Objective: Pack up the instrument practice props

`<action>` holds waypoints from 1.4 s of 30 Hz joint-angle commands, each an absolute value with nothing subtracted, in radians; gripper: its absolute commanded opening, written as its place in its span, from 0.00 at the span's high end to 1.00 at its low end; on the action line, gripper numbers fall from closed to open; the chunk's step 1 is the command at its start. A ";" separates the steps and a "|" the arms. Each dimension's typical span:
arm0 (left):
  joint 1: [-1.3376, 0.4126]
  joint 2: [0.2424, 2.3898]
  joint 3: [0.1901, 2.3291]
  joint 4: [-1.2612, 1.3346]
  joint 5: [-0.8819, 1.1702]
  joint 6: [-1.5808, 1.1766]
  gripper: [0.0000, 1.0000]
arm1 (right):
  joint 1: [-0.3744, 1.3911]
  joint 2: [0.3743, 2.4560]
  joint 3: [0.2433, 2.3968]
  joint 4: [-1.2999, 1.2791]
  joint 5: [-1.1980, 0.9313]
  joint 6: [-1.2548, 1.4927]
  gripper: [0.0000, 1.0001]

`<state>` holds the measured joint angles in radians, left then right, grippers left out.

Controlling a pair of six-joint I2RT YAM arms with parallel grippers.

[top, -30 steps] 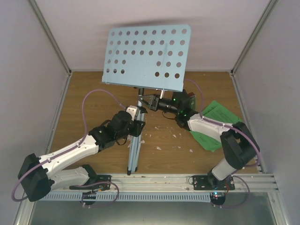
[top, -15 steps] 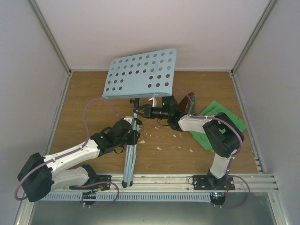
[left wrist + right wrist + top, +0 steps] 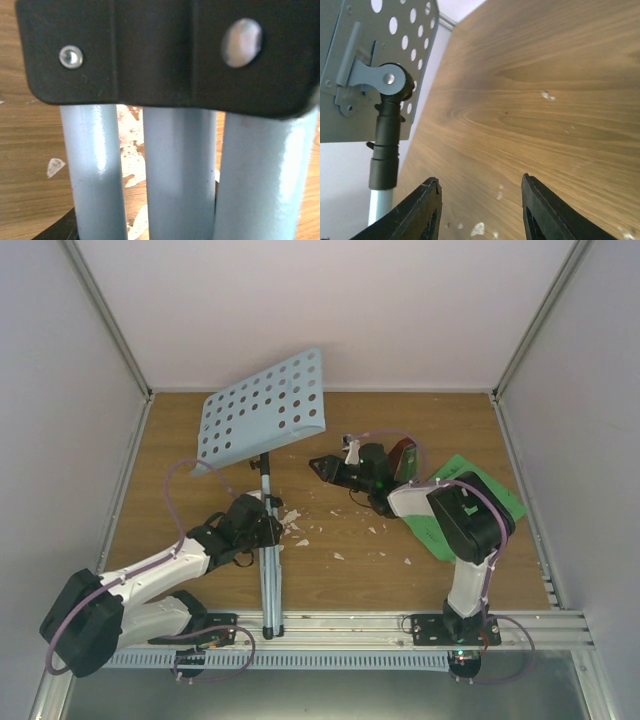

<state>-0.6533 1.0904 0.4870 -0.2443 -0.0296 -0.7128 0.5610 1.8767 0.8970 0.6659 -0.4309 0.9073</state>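
With none of the 3 props packed yet, the left gripper (image 3: 266, 526) clamps the folded legs of the leaning music stand (image 3: 265, 428), the right gripper (image 3: 322, 468) hangs wide and empty just right of it, and the sheet music (image 3: 482, 486) and metronome (image 3: 403, 453) lie farther right.

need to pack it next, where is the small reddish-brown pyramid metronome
Top view, right of centre: the small reddish-brown pyramid metronome stands just behind the right arm, beside the bright green printed sheet music.

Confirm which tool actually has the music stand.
The left tool, clamped on the music stand at its bundled grey legs. The right tool hangs open and empty beside it.
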 commanded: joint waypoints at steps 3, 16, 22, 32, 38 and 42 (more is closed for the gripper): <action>-0.660 1.070 0.494 0.084 -0.056 -0.731 1.00 | 0.563 1.879 0.854 0.697 -0.366 0.892 0.53; -0.635 1.192 0.569 0.008 -0.182 -0.812 1.00 | 0.565 1.643 0.865 0.566 -0.443 0.762 0.44; -0.634 1.292 0.660 -0.047 -0.227 -0.916 1.00 | 0.566 1.447 0.870 0.386 -0.422 0.636 0.40; -0.641 1.496 0.833 -0.161 -0.257 -1.088 1.00 | 0.565 1.164 0.847 0.174 -0.237 0.477 0.30; -0.668 1.613 0.937 -0.153 -0.285 -1.128 1.00 | 0.557 1.045 0.808 0.105 -0.103 0.416 0.21; -0.670 1.699 1.002 -0.147 -0.284 -1.142 0.99 | 0.548 1.002 0.787 0.073 -0.067 0.396 0.19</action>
<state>-0.6579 1.6630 0.8921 -0.3347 -0.1478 -1.1362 0.5587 1.0378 0.8165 0.1387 -0.1524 0.4492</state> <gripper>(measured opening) 0.455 0.801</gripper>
